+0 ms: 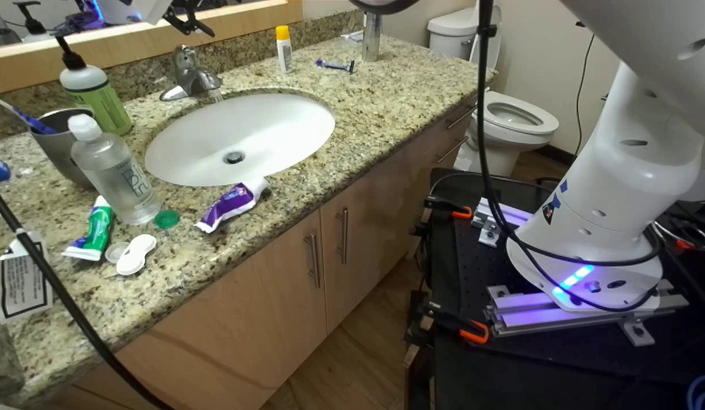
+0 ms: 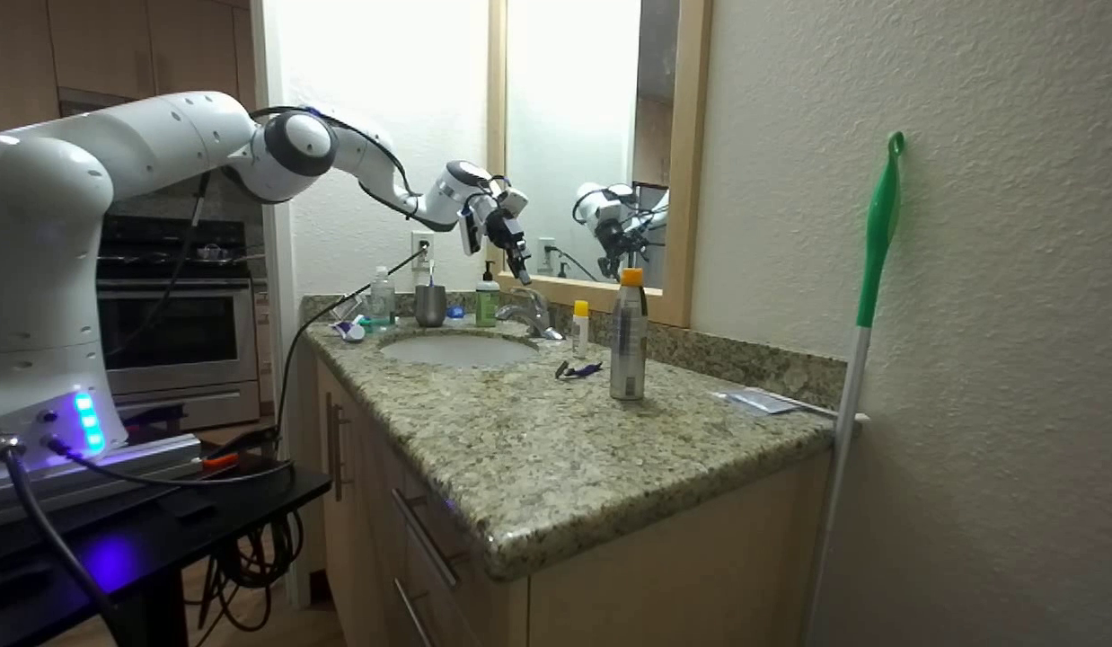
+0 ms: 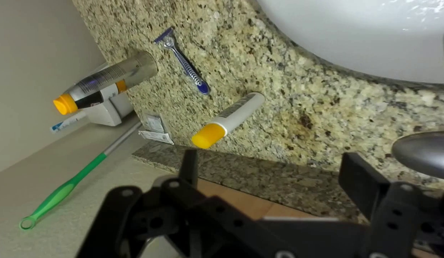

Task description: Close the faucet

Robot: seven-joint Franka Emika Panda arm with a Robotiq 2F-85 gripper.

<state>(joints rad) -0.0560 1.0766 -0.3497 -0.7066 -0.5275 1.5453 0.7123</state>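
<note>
Wrist view cuts off the faucet [image 3: 423, 154] at right — the gripper [image 3: 270, 166] stands spread apart. Speckled counter [image 2: 538, 436] runs below a mirror [image 2: 569, 135].

Room over the basin, a mirror behind
Your gripper [image 3: 269, 166], jaws spread, hangs near the faucet [image 1: 192, 80] and higher than it, and the mirror [image 2: 565, 117] walls off the back. You have open air in front, over the basin [image 1: 273, 134], and a strip of bare counter [image 1: 250, 74] between the faucet and the small yellow-capped bottle [image 3: 241, 111]. Sideways, that bottle stands in your way on one side, the pump-topped soap bottle [image 1: 96, 99] on the other. Farther along, the tall silver bottle [image 2: 628, 350] rises upright near the low-lying razor [image 3: 186, 64].
</note>
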